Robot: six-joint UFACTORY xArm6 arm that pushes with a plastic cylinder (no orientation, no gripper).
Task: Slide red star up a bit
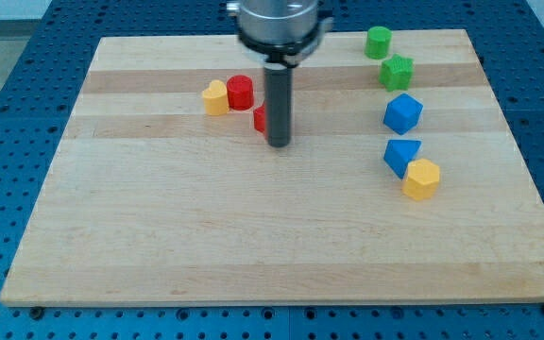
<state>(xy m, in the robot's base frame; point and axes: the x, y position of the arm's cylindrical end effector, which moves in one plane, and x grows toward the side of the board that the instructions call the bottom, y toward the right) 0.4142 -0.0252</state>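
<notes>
Red star (260, 118) is peeking out from behind my rod, only a sliver showing at the view's upper centre of the wooden board (253, 246). My tip (279, 144) is resting just at its 4 o'clock, seemingly touching, placed below so a push toward 12 o'clock would nudge it upward. I am carrying no fingers to open or close, only this rod. Red cylinder (241, 91) and yellow heart (215, 97) are sitting close at the star's 10 o'clock, crowding its path.
</notes>
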